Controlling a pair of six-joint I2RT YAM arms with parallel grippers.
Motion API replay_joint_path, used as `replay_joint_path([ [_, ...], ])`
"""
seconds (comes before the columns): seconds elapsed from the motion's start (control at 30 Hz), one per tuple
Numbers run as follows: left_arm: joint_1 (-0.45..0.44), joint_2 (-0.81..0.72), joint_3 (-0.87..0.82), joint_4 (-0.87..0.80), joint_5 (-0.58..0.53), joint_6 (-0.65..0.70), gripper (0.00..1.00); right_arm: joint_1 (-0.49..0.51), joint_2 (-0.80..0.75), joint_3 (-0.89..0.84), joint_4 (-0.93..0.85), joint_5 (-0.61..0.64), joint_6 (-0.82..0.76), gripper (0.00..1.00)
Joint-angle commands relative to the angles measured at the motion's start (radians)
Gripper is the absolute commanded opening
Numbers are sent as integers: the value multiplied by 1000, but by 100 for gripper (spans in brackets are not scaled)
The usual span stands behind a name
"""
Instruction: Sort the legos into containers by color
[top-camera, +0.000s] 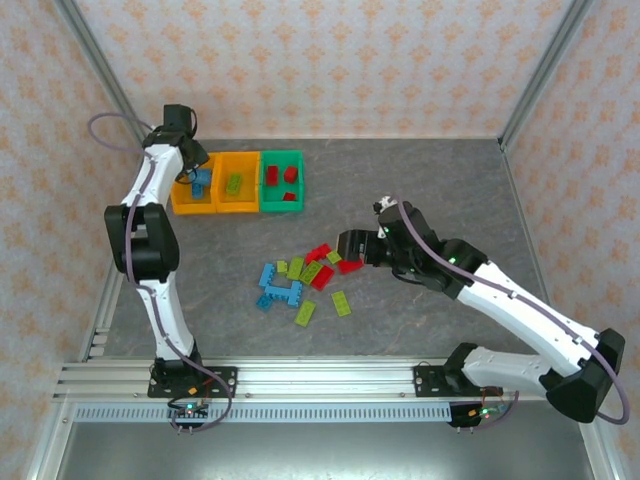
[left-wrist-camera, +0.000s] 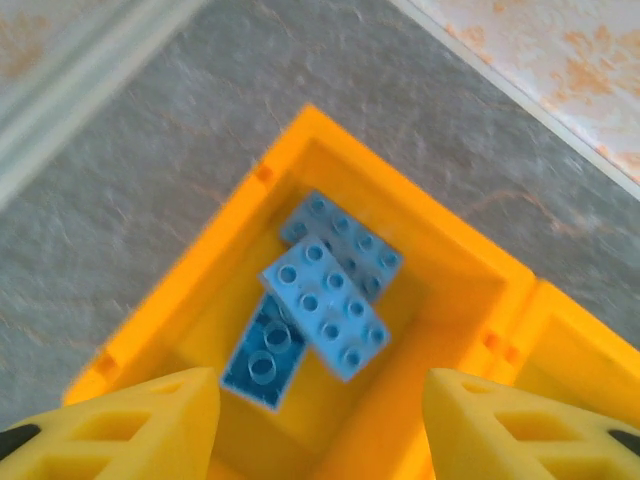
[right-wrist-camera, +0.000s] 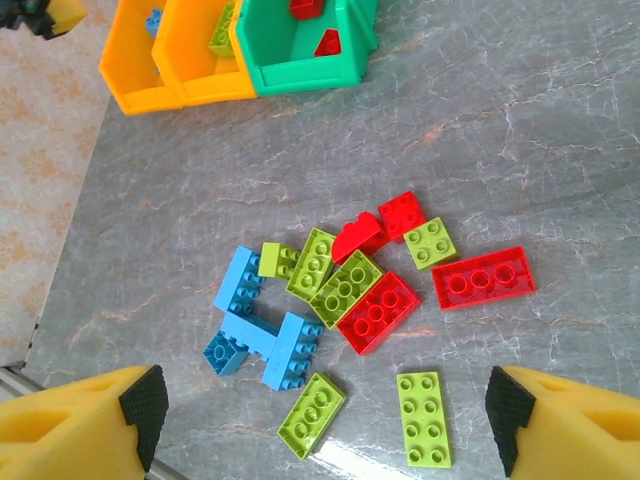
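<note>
Partly sorted: a few small studded plastic bricks sit by colour in two orange and one green plastic bins, about a dozen left on the grey desk; left end effector gapes empty over the blue-brick bin, right end effector likewise over the loose pile.

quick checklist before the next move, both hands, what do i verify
1. Left hand open and empty: ok, nothing sits between its fingers.
2. Blue bricks lying inside the left orange bin: ok.
3. Right hand open and empty above the pile: ok.
4. Colours unmixed in the bins: ok, a lime brick lies in the middle orange bin and red bricks in the green bin.
5. Sorting finished: not ok, loose legos of all three colours lie on the table.
6. Which brick the right hand is lined up on: cannot tell.
</note>
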Motion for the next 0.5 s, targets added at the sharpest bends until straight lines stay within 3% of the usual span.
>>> replay_joint_path([
  [0.0,-26,-240,-187,47,125,-109,56,5,65,38,11,-26,5,85],
  [0.1,-124,-482,-442,150,117,-114,56,14,144,66,38,-80,19,84],
  [0.23,-321,-746,-627,106,10,-28,56,61,284,144,26,-80,-6,80],
  [0.37,-481,-913,-679,-83,17,100,57,122,456,237,48,-92,-28,75],
  [0.47,-535,-998,-678,-255,17,180,59,154,597,308,77,-107,-31,71],
])
